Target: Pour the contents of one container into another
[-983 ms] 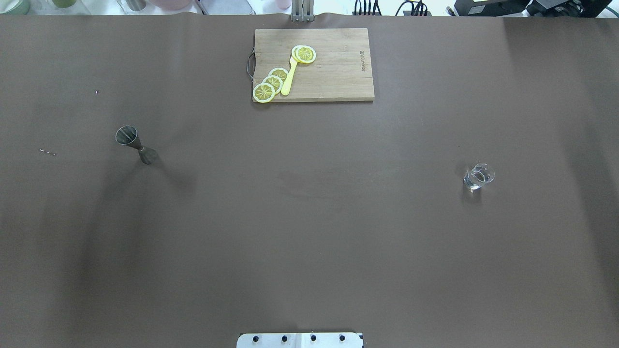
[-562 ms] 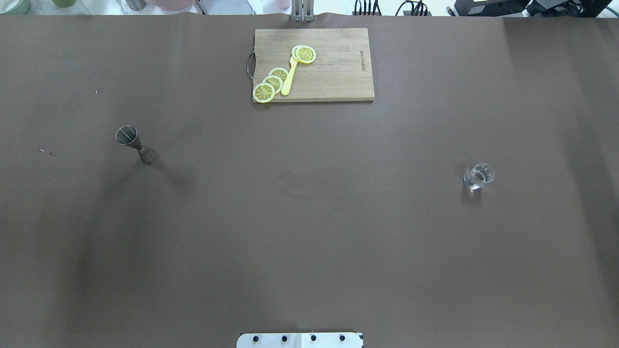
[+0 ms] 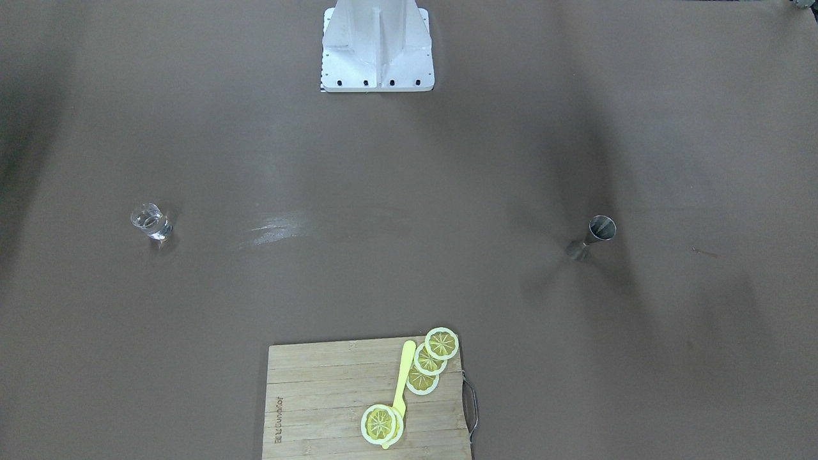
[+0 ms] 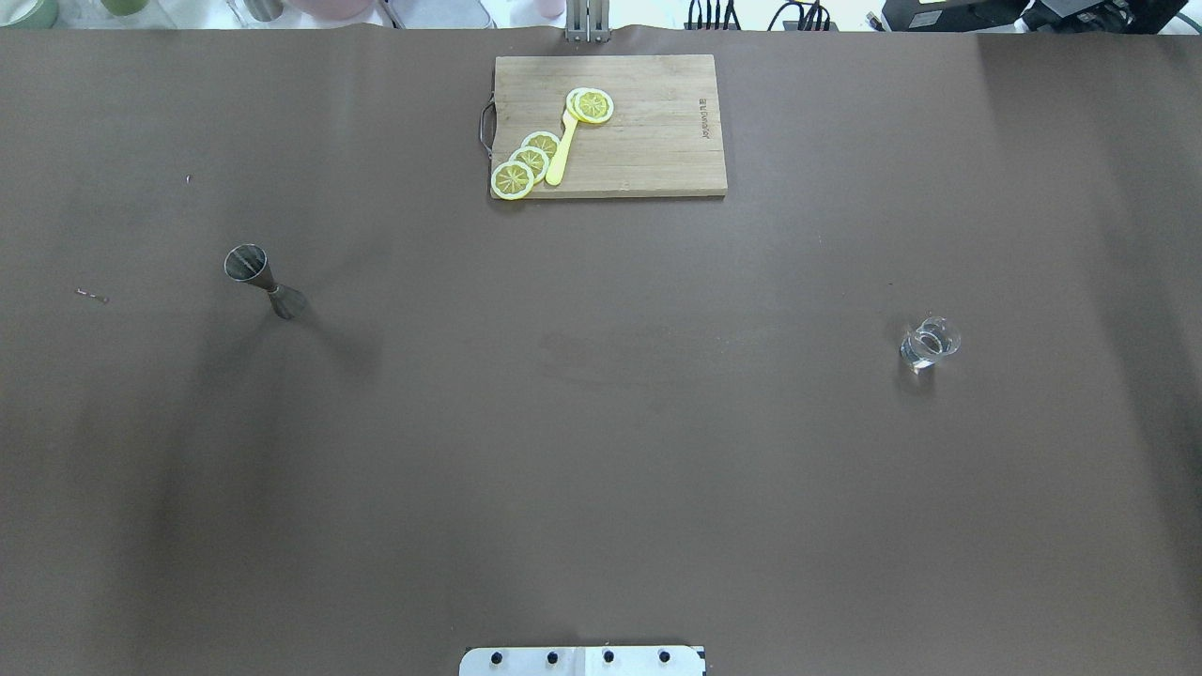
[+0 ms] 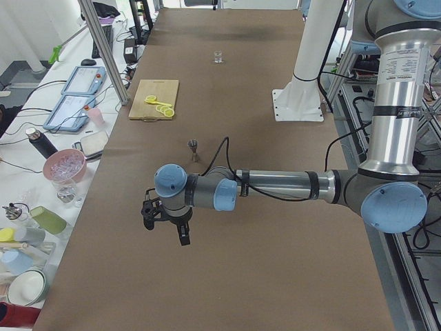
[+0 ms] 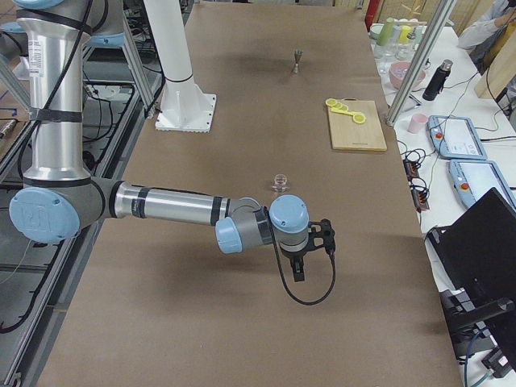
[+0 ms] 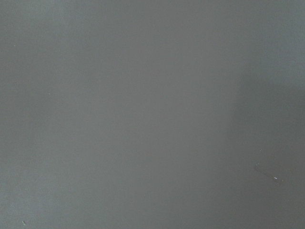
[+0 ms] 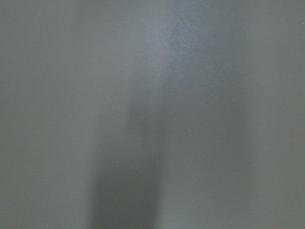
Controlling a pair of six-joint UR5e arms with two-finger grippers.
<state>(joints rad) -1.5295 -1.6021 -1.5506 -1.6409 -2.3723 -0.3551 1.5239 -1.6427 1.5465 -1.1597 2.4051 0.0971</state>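
Observation:
A small clear glass (image 4: 930, 344) (image 3: 151, 222) (image 6: 280, 183) (image 5: 218, 57) stands upright on the brown table cover on the robot's right side. The silver jigger (image 4: 265, 281) (image 3: 591, 237) (image 5: 193, 149) (image 6: 297, 61) stands upright on the left side, far from the glass. My left gripper (image 5: 165, 231) hangs above the table, nearer the table's left end than the jigger. My right gripper (image 6: 310, 258) hovers just past the glass toward the right end. Each shows only in a side view, so I cannot tell whether it is open or shut. Both wrist views show bare table cover.
A wooden cutting board (image 4: 648, 131) (image 3: 319, 396) with lemon slices (image 4: 526, 161) and a yellow utensil (image 4: 561, 150) lies at the far middle edge. The white robot base (image 3: 377, 45) stands at the near middle. Cups, bottles and tablets crowd a side bench (image 5: 62, 172).

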